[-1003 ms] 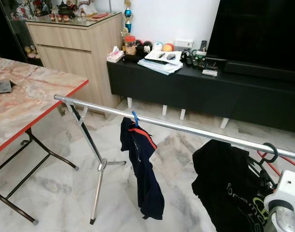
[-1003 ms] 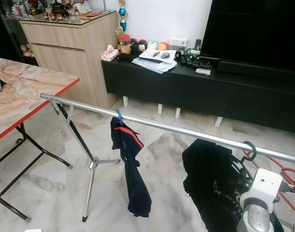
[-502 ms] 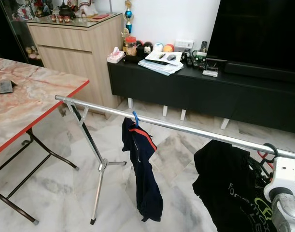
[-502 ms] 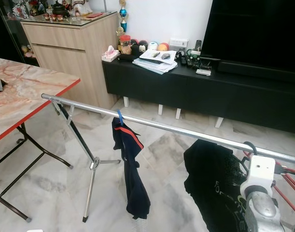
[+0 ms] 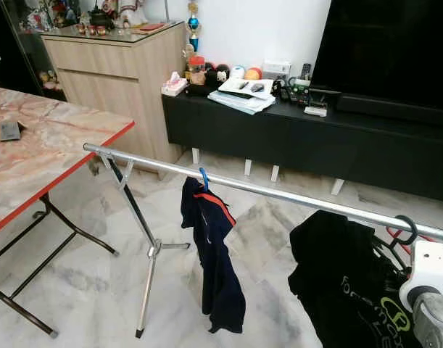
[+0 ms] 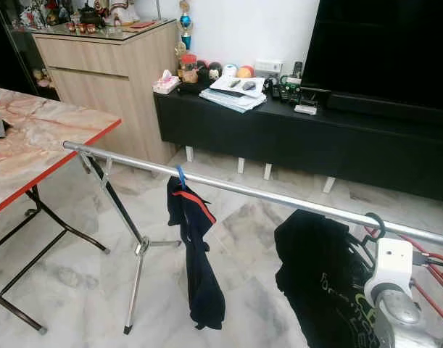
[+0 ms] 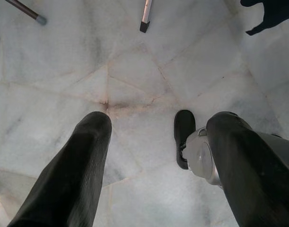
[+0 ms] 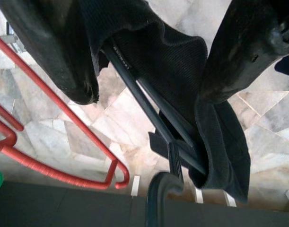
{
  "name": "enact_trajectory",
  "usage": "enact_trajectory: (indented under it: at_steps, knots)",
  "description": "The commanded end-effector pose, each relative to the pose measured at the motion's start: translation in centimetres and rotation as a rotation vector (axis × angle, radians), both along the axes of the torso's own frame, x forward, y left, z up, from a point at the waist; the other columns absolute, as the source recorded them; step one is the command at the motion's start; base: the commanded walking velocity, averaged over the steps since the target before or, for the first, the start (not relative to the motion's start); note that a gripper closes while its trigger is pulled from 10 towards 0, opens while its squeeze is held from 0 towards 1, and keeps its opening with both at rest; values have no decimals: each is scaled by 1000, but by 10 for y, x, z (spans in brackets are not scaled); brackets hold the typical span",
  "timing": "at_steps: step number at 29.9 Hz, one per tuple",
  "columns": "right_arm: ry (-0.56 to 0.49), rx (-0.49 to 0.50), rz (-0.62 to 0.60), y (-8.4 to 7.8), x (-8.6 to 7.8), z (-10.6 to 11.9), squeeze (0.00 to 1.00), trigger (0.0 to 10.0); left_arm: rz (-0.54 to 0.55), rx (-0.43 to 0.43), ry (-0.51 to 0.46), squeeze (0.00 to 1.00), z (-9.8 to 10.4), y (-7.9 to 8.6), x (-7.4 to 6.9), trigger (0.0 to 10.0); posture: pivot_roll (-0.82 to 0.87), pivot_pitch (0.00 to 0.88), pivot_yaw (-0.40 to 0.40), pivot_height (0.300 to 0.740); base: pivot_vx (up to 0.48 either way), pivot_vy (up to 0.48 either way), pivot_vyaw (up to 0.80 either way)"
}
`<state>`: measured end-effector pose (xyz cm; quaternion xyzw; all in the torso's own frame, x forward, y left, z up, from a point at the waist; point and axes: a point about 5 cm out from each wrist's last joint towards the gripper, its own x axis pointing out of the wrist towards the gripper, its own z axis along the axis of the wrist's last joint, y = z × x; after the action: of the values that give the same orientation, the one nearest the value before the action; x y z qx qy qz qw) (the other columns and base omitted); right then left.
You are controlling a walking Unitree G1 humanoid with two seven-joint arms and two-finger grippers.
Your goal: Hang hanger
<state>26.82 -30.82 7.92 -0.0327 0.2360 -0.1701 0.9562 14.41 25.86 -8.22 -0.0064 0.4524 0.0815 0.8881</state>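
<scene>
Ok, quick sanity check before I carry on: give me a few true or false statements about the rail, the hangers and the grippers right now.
1. The black hanger's hook is over the rail. True.
2. The navy shirt hangs from a red hanger. False: its hanger is blue.
3. The right gripper has its fingers either side of the black shirt. True.
4. The left gripper holds a hanger. False: it is open over bare floor.
5. The black shirt hangs left of the navy one. False: it hangs to its right.
</scene>
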Motion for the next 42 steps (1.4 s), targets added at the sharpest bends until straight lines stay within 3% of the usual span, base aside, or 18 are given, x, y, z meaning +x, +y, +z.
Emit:
enact_trajectory:
  at_steps: [1,2,3,4,7,8,9,10,20,21,22,23,26,27,28,36,42]
  knots:
    - [0,11,-16,-4,2,2,0,10000,0,4,27,0,-2,1,-6,10000,-12,0,12,740,0,0,0]
    - [0,15,-17,-4,2,2,0,10000,0,4,27,0,-2,0,-6,10000,-12,0,12,740,0,0,0]
    - [0,16,-18,-4,3,2,0,3176,0,3,28,0,-3,0,-6,10000,-11,0,12,740,0,0,0]
    - [0,20,-21,-5,4,2,0,0,0,3,29,0,-3,0,-6,10000,-9,0,13,740,0,0,0]
    - [0,26,-24,-4,7,1,0,0,0,3,30,0,-3,-1,-6,10000,-8,0,13,740,0,0,0]
    - [1,27,-22,-4,8,1,0,4510,0,3,30,0,-3,-1,-6,10000,-8,0,13,740,0,0,0]
    - [3,28,-19,-3,8,1,0,6353,0,3,30,0,-3,-1,-7,10000,-8,0,13,740,0,0,0]
    - [6,31,-15,-2,9,1,0,9961,1,3,30,0,-3,-1,-7,10000,-6,0,13,740,0,0,0]
    - [30,57,15,7,14,-6,0,10000,6,8,29,0,-2,4,-8,10000,-2,0,15,740,0,0,0]
    - [29,60,18,7,14,-6,0,3647,6,9,29,0,-2,5,-9,10000,-2,0,15,740,0,0,0]
    - [27,63,22,8,15,-6,0,3647,7,9,28,0,-2,5,-9,10000,-1,0,15,740,0,0,0]
    - [25,64,26,9,15,-6,0,0,8,9,28,0,-2,6,-9,10000,0,0,15,740,0,0,0]
    - [22,66,35,12,17,-6,0,0,8,9,28,0,-1,6,-8,10000,-1,0,15,740,0,0,0]
    - [22,66,35,12,17,-6,0,4235,8,9,28,0,-1,6,-8,10000,0,0,16,740,0,0,0]
    - [20,67,36,13,18,-6,0,10000,7,8,27,0,-2,5,-7,10000,-1,0,16,740,0,0,0]
    - [-9,90,27,18,23,-5,0,10000,1,4,24,0,-3,-1,-4,10000,3,0,18,740,0,0,0]
    - [-66,116,-46,15,29,-1,0,10000,2,7,24,0,-2,0,-6,10000,7,0,21,740,0,0,0]
